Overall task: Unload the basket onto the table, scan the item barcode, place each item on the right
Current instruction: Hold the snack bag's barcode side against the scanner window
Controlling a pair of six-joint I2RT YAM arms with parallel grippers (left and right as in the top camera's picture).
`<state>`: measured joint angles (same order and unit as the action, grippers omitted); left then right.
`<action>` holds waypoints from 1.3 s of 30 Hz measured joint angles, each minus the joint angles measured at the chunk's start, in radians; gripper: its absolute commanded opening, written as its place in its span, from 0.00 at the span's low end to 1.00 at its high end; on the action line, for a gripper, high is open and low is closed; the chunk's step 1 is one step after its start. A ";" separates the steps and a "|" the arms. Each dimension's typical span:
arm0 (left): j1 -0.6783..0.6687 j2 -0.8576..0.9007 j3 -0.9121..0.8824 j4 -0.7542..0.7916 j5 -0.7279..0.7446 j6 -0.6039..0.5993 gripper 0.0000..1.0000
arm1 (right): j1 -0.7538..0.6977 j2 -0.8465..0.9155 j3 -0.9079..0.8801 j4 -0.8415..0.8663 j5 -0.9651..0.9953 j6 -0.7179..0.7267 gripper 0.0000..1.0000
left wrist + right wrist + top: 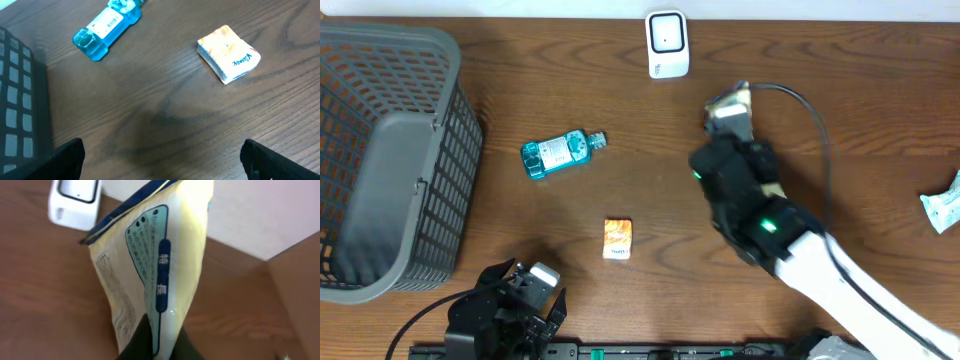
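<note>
Packet [165, 255], cream with blue print, stands clamped in the right gripper [156, 339] at centre of the right wrist view, white scanner [75, 200] at upper left behind it. Overhead alone places the left gripper [535, 300] at lower left; its wrist view shows jaws spread wide, empty, blue bottle [107, 27] and tissue pack [229, 54] at top.

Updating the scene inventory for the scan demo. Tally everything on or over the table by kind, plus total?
blue bottle: 1
orange tissue pack: 1
cream pouch: 1
white-teal packet: 1
white scanner: 1
grey basket: 1
Total: 6
</note>
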<state>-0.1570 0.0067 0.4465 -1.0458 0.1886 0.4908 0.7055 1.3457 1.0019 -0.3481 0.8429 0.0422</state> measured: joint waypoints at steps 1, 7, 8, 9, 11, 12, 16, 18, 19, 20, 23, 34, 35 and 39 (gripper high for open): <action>0.000 0.000 0.000 0.000 0.000 0.000 0.99 | 0.002 0.040 0.000 0.049 0.023 -0.025 0.01; 0.000 0.000 0.000 0.000 0.000 0.000 0.99 | 0.053 0.238 -0.001 0.418 0.156 -0.278 0.01; 0.000 0.000 0.000 0.000 0.000 0.000 0.99 | 0.067 0.258 -0.001 0.485 0.171 -0.339 0.01; 0.000 0.000 0.000 0.000 0.000 0.000 0.99 | 0.077 0.271 -0.001 0.538 0.177 -0.386 0.01; 0.000 0.000 0.000 0.000 0.000 0.000 0.99 | 0.097 0.283 -0.001 0.621 0.175 -0.478 0.01; 0.000 0.000 0.000 0.000 0.000 0.000 0.99 | 0.105 0.284 -0.001 0.640 0.161 -0.514 0.01; 0.000 0.000 0.000 0.000 0.000 0.000 0.99 | 0.107 0.284 0.000 0.657 0.013 -0.658 0.01; 0.000 0.000 0.000 0.000 0.000 0.000 0.99 | 0.098 0.284 0.000 0.678 -0.056 -0.715 0.01; 0.000 0.000 0.000 0.000 0.000 0.000 0.99 | 0.093 0.284 0.000 0.709 -0.098 -0.755 0.01; 0.000 0.000 0.000 0.000 0.000 0.000 0.99 | 0.088 0.286 0.000 0.750 -0.131 -0.791 0.01; 0.000 0.000 0.000 0.000 0.000 0.000 0.99 | 0.076 0.301 0.002 0.874 -0.177 -0.879 0.01; 0.000 0.000 0.000 0.000 0.000 0.000 0.99 | 0.045 0.558 0.010 1.340 -0.274 -1.297 0.01; 0.000 0.000 0.000 0.000 0.000 0.000 0.99 | 0.041 0.592 0.012 1.391 -0.283 -1.331 0.01; 0.000 0.000 0.000 0.000 0.000 0.000 0.99 | 0.014 0.707 0.049 1.459 -0.324 -1.429 0.01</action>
<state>-0.1570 0.0067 0.4465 -1.0462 0.1890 0.4911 0.7197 2.0525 1.0512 1.1110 0.5190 -1.3872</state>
